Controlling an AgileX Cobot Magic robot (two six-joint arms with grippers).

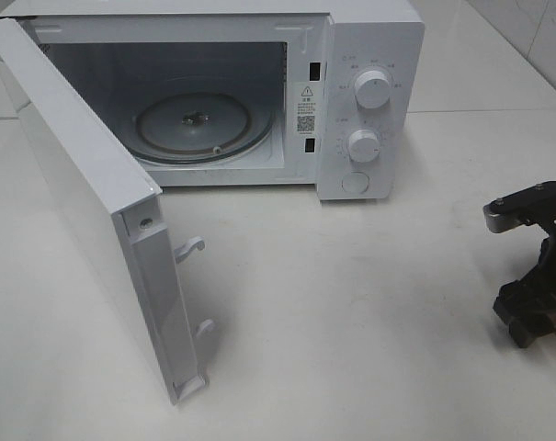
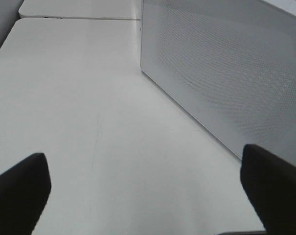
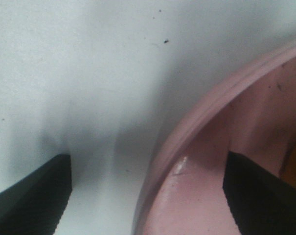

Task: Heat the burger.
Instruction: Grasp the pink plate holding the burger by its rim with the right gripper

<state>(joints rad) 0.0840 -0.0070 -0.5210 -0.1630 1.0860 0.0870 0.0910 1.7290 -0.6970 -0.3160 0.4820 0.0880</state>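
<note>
My right hand is the nearer one. Off the knob side of the microwave, away from its open door, it stands spread astride the rim of the pink plate, one finger over bare surface and one inside, gripping nothing. Of the burger I make out only a brownish sliver past that inner finger, further onto the plate. My left hand hangs spread and empty beside the door.
</note>
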